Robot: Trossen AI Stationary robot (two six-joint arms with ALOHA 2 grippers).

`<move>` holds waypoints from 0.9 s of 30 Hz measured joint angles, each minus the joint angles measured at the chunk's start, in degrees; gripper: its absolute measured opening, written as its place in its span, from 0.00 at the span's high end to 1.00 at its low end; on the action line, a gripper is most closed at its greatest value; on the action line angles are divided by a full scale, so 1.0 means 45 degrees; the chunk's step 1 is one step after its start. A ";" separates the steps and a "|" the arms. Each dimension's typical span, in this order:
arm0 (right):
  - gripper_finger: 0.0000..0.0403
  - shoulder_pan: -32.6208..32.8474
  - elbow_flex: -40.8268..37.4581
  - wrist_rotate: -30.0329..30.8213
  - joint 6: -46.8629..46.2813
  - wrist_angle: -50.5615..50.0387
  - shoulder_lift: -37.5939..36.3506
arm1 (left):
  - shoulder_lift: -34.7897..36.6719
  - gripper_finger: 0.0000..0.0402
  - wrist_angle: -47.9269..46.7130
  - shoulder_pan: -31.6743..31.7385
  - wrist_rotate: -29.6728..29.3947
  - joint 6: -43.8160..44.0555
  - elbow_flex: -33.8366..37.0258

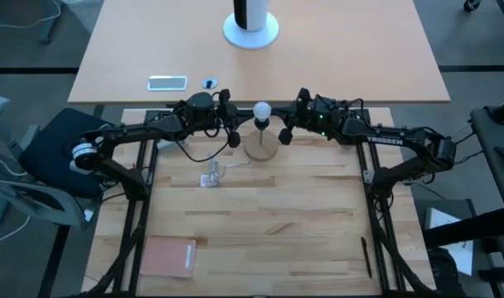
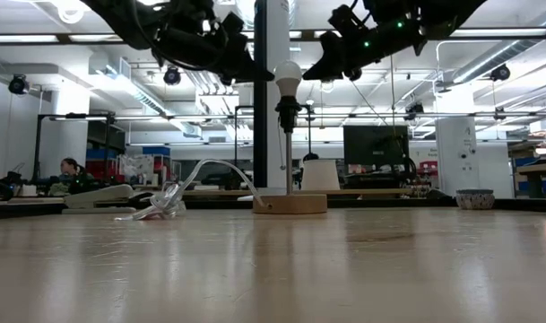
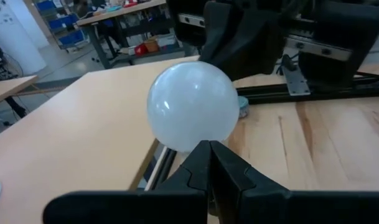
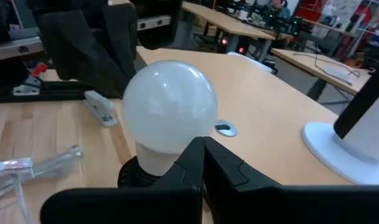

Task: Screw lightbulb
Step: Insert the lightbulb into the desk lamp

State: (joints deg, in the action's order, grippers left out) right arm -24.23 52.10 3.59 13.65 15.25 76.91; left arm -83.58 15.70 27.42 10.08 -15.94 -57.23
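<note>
1. The lightbulb (image 1: 261, 109) sits upright in the black socket stem (image 2: 288, 117) — its round wooden base (image 1: 261, 147) rests on the worktop (image 1: 301, 232).
2. The left claw (image 1: 232, 116) hangs just beside the bulb on one side, fingers clenched together, holding nothing.
3. The right claw (image 1: 288, 124) hangs on the opposite side — also clenched, empty.
4. A clear power cord (image 1: 212, 176) lies near the base.
</note>
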 joint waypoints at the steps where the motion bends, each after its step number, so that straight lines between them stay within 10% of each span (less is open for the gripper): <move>1: 1.00 -0.0005 0.0000 -0.0186 -0.0009 0.0000 0.0004 | -0.0036 1.00 0.0018 0.0000 -0.0048 0.0000 0.0000; 27: 1.00 0.0259 0.0005 -0.0512 -0.0685 -0.0945 -0.0049 | 0.0281 1.00 -0.0911 -0.0012 -0.0033 0.0041 0.0005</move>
State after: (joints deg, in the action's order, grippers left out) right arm -23.06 52.12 1.29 10.56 10.99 76.69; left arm -82.32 11.60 27.36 9.93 -15.76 -57.21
